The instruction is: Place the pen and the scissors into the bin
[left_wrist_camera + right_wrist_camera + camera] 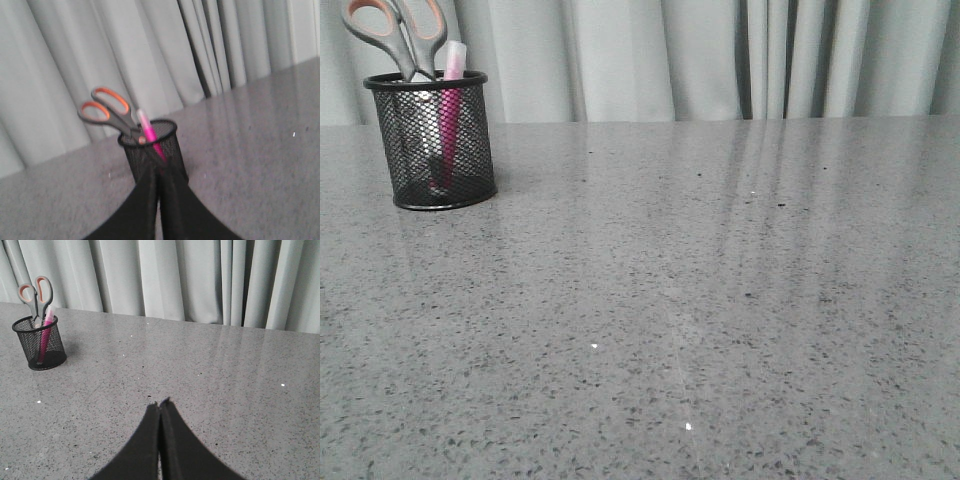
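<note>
The black mesh bin (pixel 433 140) stands at the far left of the grey table. The pink pen (pixel 449 105) and the grey scissors (pixel 398 30) with orange-lined loops stand inside it, handles up. In the left wrist view the bin (pixel 170 142), pen (pixel 147 131) and scissors (pixel 107 110) sit just beyond my left gripper (pixel 159 172), which is shut and empty. In the right wrist view the bin (pixel 40 342) is far off to the side; my right gripper (pixel 160 403) is shut and empty over bare table. Neither gripper shows in the front view.
A pale grey curtain (pixel 670 55) hangs behind the table's far edge. The speckled grey tabletop (pixel 700 300) stretches to the right of the bin.
</note>
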You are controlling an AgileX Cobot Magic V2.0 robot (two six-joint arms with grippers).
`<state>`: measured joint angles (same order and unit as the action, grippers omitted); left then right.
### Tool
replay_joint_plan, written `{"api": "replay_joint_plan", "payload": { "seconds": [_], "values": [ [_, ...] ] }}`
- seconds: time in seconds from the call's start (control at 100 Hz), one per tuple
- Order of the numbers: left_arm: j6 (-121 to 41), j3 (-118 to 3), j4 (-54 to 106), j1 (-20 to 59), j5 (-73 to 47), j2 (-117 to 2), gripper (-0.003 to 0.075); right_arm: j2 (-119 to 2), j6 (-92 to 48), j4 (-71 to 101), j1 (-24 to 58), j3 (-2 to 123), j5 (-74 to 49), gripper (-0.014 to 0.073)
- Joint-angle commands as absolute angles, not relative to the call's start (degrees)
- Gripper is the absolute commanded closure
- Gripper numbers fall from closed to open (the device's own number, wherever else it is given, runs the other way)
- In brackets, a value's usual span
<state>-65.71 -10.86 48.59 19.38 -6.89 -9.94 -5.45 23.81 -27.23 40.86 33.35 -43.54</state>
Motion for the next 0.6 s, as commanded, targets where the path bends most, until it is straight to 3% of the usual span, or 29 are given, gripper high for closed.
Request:
{"api": "replay_joint_plan", "payload": {
  "seconds": [0.0, 0.11, 0.37, 0.59],
  "values": [
    [-39.6, -9.7, 25.3, 15.4, -7.0, -10.6, 0.0739, -6.2, 23.3, -28.6, 40.9, 34.6, -39.9, 0.0662],
    [-24.1, -6.0, 13.0, 9.0, -6.8, -10.0, 0.0739, -6.2, 23.3, -28.6, 40.9, 34.6, -39.9, 0.0662],
    [-16.4, 2.8, 10.0, 3.4, 0.5, -3.7, 0.0739, -6.2, 23.3, -28.6, 40.9, 34.6, -39.9, 0.0662],
    [-5.9, 2.6, 2.8, 1.7, -13.5, 0.0, 0.0739, -6.2, 23.3, -28.6, 40.9, 34.6, -40.0, 0.0662]
  ]
}}
